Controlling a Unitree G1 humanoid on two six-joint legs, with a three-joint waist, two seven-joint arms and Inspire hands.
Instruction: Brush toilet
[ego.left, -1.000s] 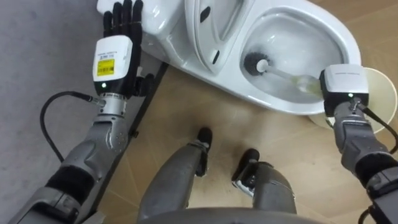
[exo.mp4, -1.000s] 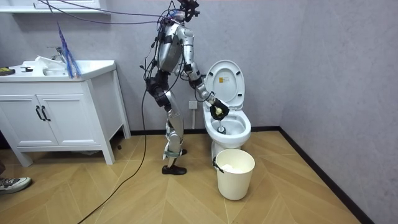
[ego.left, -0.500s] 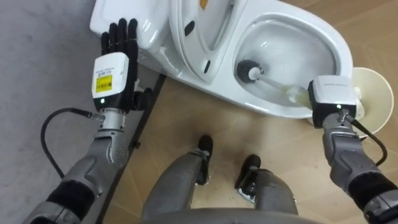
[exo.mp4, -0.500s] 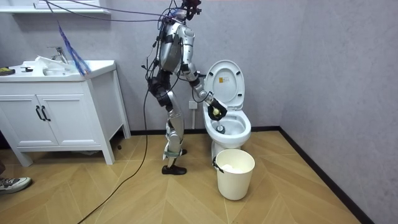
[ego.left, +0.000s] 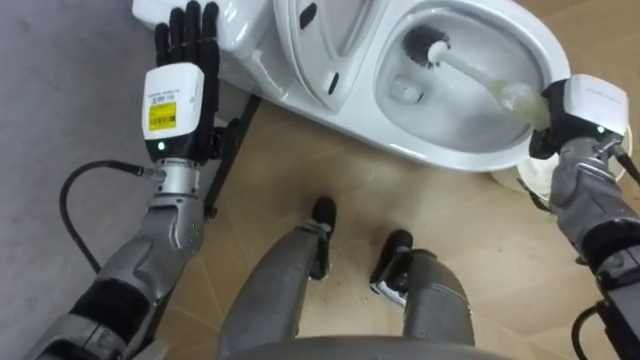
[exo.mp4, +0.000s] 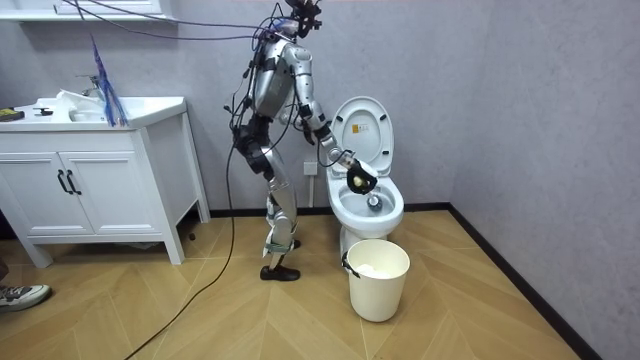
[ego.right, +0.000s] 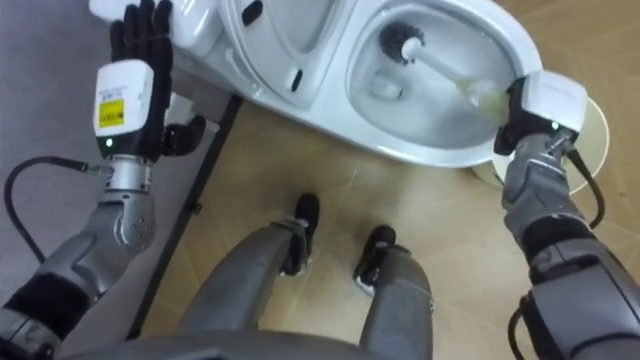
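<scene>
The white toilet (ego.left: 560, 60) (ego.right: 500, 35) (exo.mp4: 390, 213) stands before me with its lid up. A toilet brush, with a dark head (ego.left: 424, 44) (ego.right: 400, 41) and a pale handle (ego.left: 480, 78), reaches down into the bowl. My right hand (ego.left: 570, 112) (ego.right: 530, 110) is shut on the handle's end over the bowl's near rim. My left hand (ego.left: 180, 60) (ego.right: 135, 60) is held up open, fingers straight, beside the tank. In the room view I stand at the toilet's left side, with my right hand (exo.mp4: 357, 179) over the bowl.
A cream bucket (exo.mp4: 378, 278) (ego.right: 592, 130) stands on the wood floor right in front of the toilet. A white vanity (exo.mp4: 95, 180) with a sink is at the room view's left. Grey walls close in behind the toilet.
The brush head has moved from the bowl's near left to its far side. My right hand has shifted right and up along the rim. The camera has tilted a little.
</scene>
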